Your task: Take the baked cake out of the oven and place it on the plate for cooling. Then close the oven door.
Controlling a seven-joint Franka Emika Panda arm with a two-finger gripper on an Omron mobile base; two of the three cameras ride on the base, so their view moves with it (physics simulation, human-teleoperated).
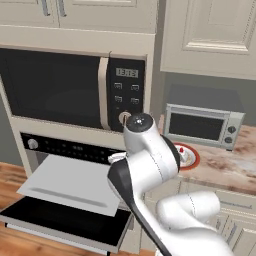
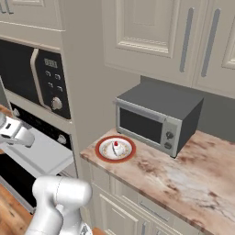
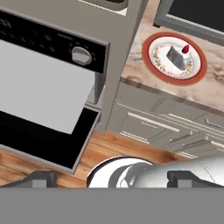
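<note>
Raised over the open oven door (image 1: pixel 65 220), claw (image 3: pixel 111 178) spread wide and empty; baked cake (image 3: pixel 178 56) on plate (image 3: pixel 151 65) at one o'clock.

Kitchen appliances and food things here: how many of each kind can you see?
Oven, door dropped open: 1
Microwave: 1
Toaster oven: 1
Plate on the counter: 1
Cake on the plate: 1
Total: 5
</note>
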